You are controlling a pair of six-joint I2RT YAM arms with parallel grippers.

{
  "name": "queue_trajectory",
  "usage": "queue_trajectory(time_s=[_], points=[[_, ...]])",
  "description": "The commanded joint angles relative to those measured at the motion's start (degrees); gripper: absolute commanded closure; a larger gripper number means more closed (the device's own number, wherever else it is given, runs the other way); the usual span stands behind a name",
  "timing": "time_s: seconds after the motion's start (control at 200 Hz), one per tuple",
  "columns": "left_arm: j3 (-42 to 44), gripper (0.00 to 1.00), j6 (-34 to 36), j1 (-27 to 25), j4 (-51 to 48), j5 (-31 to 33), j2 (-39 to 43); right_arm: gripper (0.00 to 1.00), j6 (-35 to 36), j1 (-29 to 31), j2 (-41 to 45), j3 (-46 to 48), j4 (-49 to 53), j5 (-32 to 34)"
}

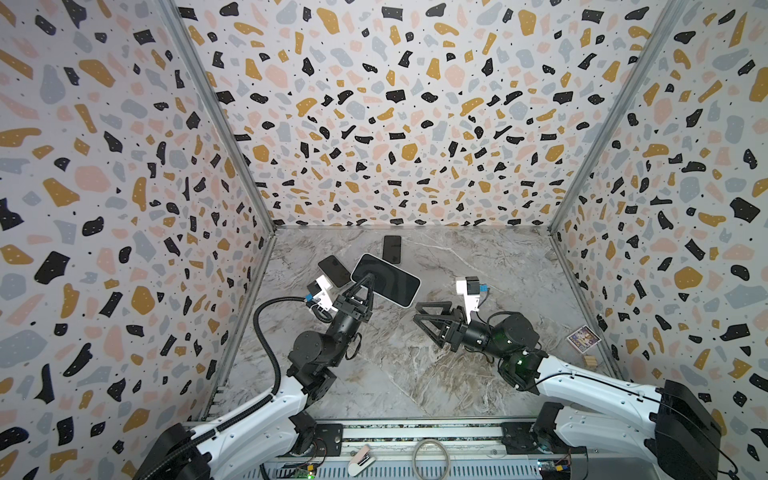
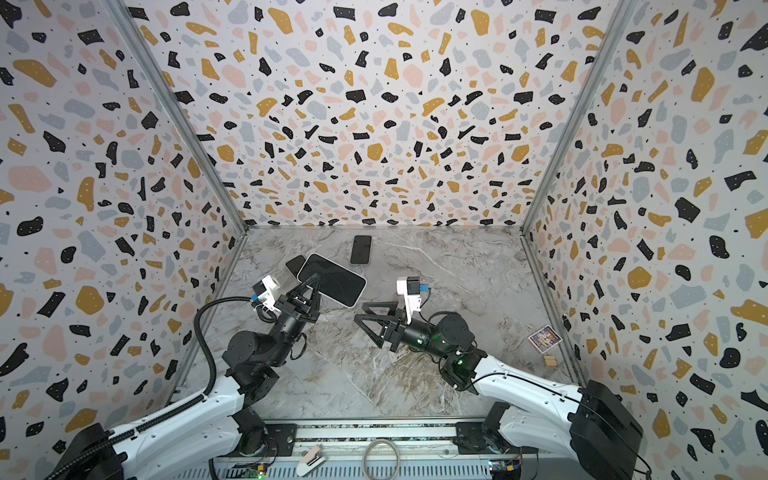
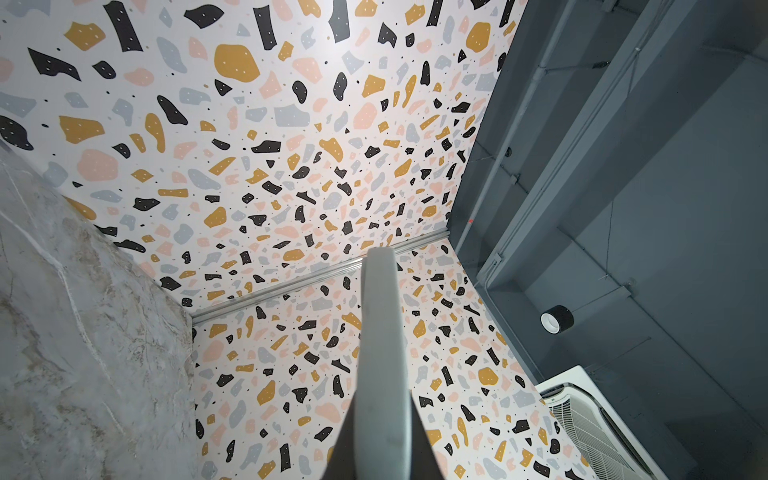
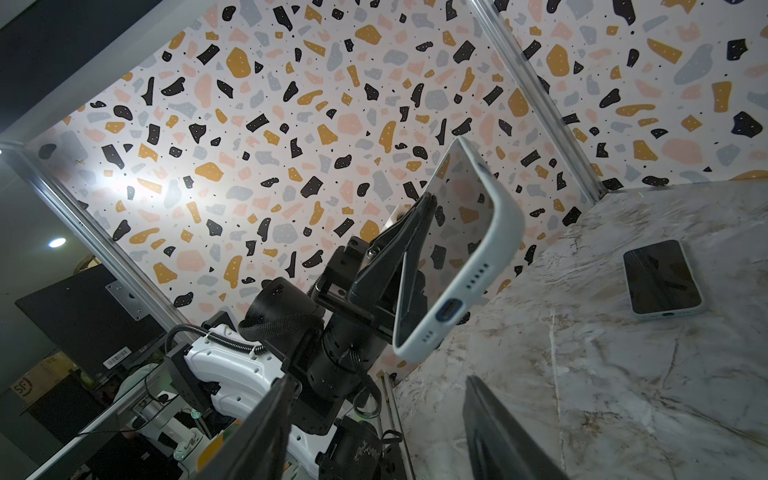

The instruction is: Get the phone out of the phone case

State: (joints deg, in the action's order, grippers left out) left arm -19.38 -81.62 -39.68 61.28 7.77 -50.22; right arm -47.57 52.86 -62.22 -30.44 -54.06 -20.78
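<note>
A phone (image 1: 388, 282) with a dark screen sits in a pale phone case (image 4: 494, 249) and is held up off the marble table (image 1: 478, 374). My left gripper (image 1: 368, 279) is shut on one long edge of the cased phone, also seen in a top view (image 2: 332, 281). In the left wrist view the case edge (image 3: 382, 353) runs out from between the left gripper (image 3: 382, 440) fingers. My right gripper (image 1: 415, 313) hangs to the right of the phone and lower, open, with nothing between its fingers. In its wrist view the right gripper (image 4: 378, 386) points towards the case's port end.
Two more dark-screened phones lie on the table, one near the back wall (image 1: 392, 249) and one behind the left wrist (image 1: 334, 271). A picture card (image 1: 584, 337) and a small wooden block (image 1: 590, 360) sit by the right wall. Patterned walls close in three sides.
</note>
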Motion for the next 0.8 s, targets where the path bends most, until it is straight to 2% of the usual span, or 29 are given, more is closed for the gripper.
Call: queue_trajectory(time_s=[0.0,0.29,0.501,0.796], points=[[0.01,1.00,-1.03,-0.74,9.11,1.08,0.39,0.35,-1.03,0.23,-1.21,-2.84,-4.22,-1.13],[0.66,1.00,-0.76,-1.96,9.39,1.81,0.25,0.41,-2.54,0.34,-4.03,-4.20,-6.68,-2.45],[1.08,1.00,-0.73,-2.41,9.12,2.59,0.27,0.50,-3.07,0.32,-4.93,-4.15,-7.44,-2.05],[1.18,1.00,-0.55,-2.59,8.60,3.26,0.30,0.54,-3.80,0.25,-5.40,-4.08,-9.31,-2.56]])
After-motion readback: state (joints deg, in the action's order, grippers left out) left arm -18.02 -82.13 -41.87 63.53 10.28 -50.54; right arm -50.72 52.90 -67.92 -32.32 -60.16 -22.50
